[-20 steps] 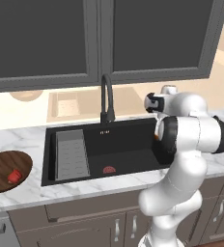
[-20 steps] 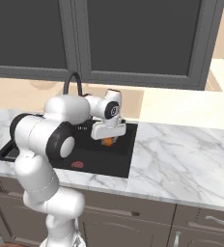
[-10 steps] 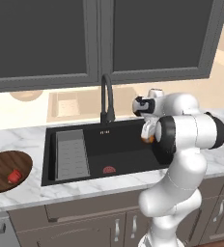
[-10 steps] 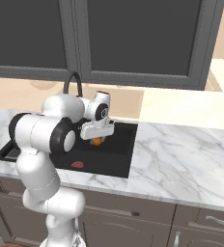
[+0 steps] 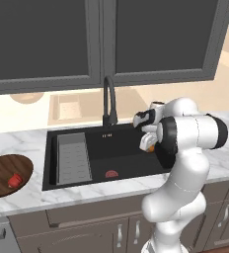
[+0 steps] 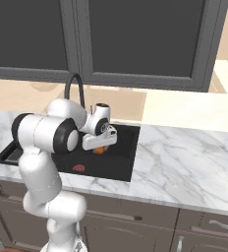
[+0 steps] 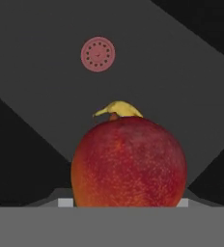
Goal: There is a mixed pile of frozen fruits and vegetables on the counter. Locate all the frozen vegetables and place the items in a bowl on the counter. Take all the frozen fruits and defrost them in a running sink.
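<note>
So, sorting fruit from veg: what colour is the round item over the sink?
Deep red mottled with orange, clearest in the hand view: round fruit.

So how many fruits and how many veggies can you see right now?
Fruits: 2, the round orange-red fruit and the banana
Vegetables: 1, the red chunk in the bowl
Total: 3

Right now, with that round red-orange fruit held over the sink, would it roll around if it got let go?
Probably. The fruit looks smooth and nearly round, so it would likely roll on the flat sink floor. It seems firm, not squashy, keeping its shape between the jaws. The glossy skin may be slippery.
</note>
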Controlling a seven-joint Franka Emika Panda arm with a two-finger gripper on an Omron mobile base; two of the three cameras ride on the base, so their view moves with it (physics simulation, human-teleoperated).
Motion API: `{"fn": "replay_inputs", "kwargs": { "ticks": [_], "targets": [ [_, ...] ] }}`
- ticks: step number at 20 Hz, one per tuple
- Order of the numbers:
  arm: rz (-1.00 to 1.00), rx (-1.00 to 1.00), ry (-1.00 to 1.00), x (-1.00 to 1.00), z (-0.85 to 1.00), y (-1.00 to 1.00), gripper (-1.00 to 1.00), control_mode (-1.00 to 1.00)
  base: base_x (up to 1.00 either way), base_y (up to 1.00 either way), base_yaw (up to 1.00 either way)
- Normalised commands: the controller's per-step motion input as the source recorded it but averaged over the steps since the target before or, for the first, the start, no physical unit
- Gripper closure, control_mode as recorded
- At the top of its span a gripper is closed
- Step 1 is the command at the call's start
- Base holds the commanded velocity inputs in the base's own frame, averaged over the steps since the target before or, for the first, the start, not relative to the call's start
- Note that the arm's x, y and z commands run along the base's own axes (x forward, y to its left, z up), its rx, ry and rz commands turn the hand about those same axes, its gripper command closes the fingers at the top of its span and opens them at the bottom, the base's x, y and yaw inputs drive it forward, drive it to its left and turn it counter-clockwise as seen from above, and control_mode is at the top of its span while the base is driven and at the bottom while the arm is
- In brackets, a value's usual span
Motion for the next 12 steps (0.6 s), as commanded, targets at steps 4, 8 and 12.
{"fn": "replay_inputs", "kwargs": {
  "ticks": [4, 8, 12],
  "targets": [
    [-0.19, -0.12, 0.09, 0.22, -0.25, 0.0, 1.0, -1.0, 0.0, 0.0, 0.0],
    [-0.22, -0.09, 0.13, 0.22, -0.19, 0.0, 1.0, -1.0, 0.0, 0.0, 0.0],
    [-0.19, -0.03, 0.19, 0.19, -0.25, 0.0, 1.0, -1.0, 0.0, 0.0, 0.0]
  ]
}}
